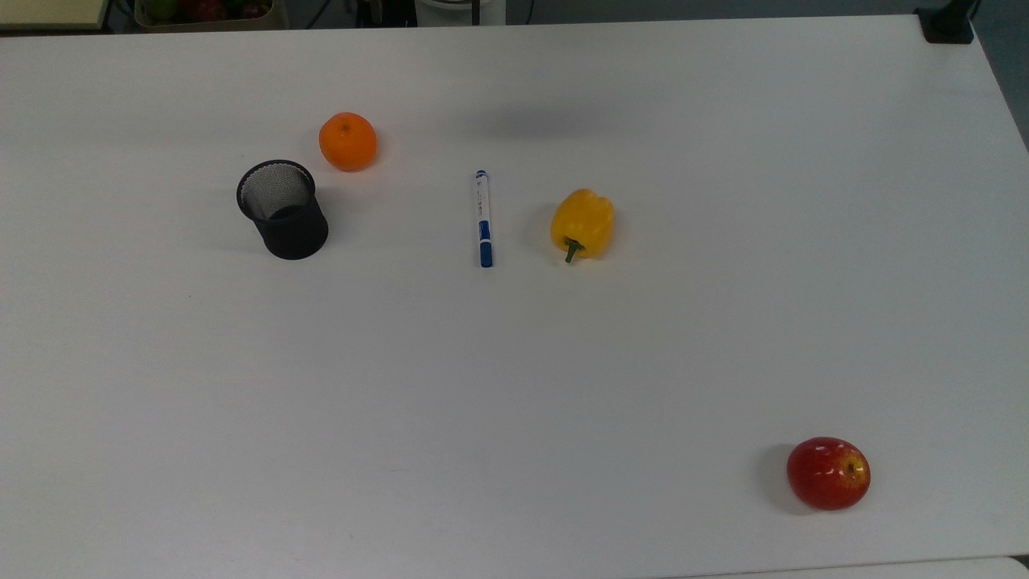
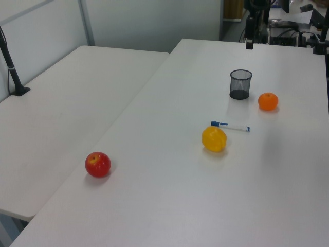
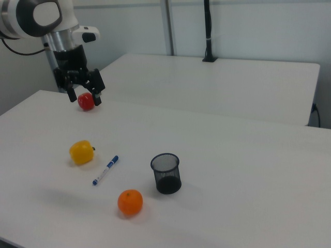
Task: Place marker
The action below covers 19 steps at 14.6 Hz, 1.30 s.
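The marker lies flat on the white table, a slim white pen with a blue cap, between the black mesh cup and a yellow pepper. It also shows as the marker in the left view and the marker in the right view. The mesh cup stands upright and looks empty. In the right view my gripper hangs high above the table at the upper left, open, with nothing between its fingers, well away from the marker.
An orange sits beside the cup. A red apple lies near the table's corner in the top view's lower right. A second white table adjoins in the left view's left. A black post stands behind.
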Each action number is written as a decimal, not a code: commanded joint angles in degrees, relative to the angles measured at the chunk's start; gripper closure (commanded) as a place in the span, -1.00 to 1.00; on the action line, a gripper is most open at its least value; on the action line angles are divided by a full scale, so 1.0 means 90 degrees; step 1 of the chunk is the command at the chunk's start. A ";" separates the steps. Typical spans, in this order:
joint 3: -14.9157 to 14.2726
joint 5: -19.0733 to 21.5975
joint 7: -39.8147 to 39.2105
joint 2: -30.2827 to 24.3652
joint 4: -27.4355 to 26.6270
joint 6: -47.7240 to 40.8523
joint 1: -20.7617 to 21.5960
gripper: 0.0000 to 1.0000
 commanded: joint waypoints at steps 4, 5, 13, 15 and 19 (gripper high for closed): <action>-0.0022 -0.0056 -0.0107 -0.0074 -0.0093 -0.0041 0.0028 -1.00; -0.0022 -0.0056 -0.0107 -0.0064 -0.0093 -0.0032 0.0028 -1.00; 0.0056 0.0023 -0.0039 0.0209 -0.0171 0.0504 0.0086 -1.00; 0.0056 0.0032 -0.0038 0.0229 -0.0366 0.0729 0.0125 -1.00; 0.0144 -0.0006 -0.0019 0.0287 -0.1135 0.1586 0.0125 -1.00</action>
